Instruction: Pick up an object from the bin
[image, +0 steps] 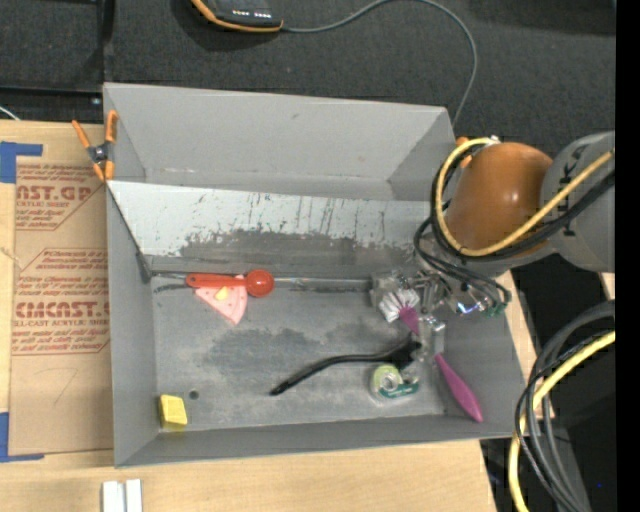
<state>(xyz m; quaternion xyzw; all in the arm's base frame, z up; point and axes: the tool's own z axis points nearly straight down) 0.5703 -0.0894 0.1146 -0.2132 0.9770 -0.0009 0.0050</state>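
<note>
1. We see the arm's orange dome cover (497, 195) at the right, with the gripper (431, 348) low in the grey metal bin's (300, 150) near-right part.
2. Just beside it lie a magenta plastic stick (458, 388), a green-and-white round roll (389, 382) and a black curved strip (320, 372). A small yellow cube (172, 410) lies well apart.
3. Cables crowd the gripper, so we cannot tell whether it is spread or closed.

We see a yellow block (172, 411) in the near left corner of the bin (270, 140); a pink wedge (226, 300) lies by the back wall, touching a red rod (212, 281) with an orange ball (259, 283) at its right end; a black curved strip (330, 367) lies mid-floor.
</note>
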